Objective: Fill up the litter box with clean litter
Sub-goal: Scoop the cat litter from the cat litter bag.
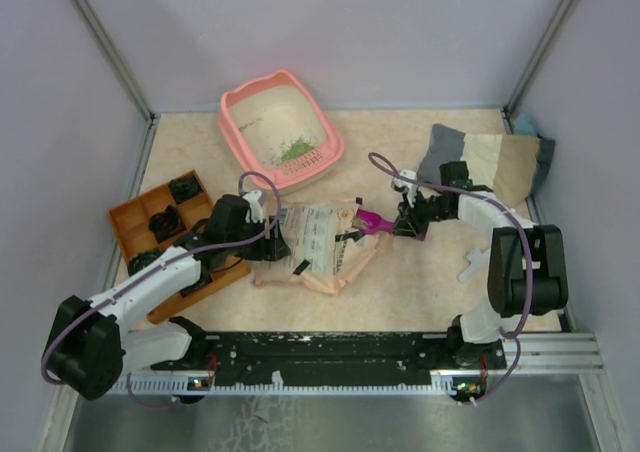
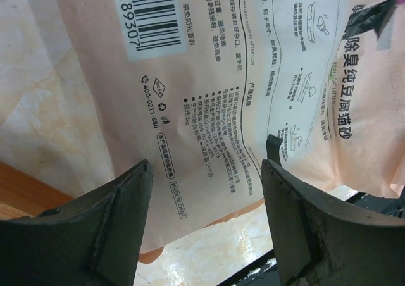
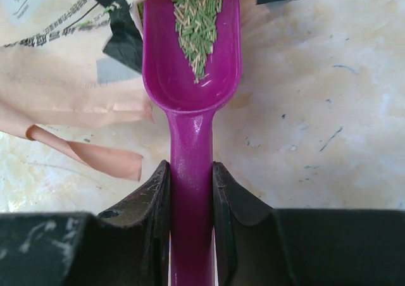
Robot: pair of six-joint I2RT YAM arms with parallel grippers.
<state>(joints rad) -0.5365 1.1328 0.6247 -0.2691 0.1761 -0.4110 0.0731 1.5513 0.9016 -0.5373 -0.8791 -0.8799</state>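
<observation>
The litter box [image 1: 270, 117] sits at the far side of the table [image 1: 420, 292], left of centre, with only a small patch of clean litter [image 1: 295, 152] near its front wall, so by my reckoning you have many scoops to go. A thin streak of the same green granules lies in the bowl of the magenta scoop [image 3: 190, 109], whose handle your right gripper [image 3: 191, 172] pinches firmly from both sides. The bowl's tip is tucked under the torn mouth of the paper bag [image 1: 315, 242], which lies flat mid-table. Your left gripper [image 2: 207, 166] hangs over the bag's printed face near its bottom edge, fingers spread wide. To load well, push the bowl deeper into the mouth, keep it level as you draw it out, and pin the bag with the left fingers so it does not slide along. The flap hides the bowl's front and the bag's contents, so you cannot judge how much litter is left inside. Whether the left fingers touch the paper is also unclear.
</observation>
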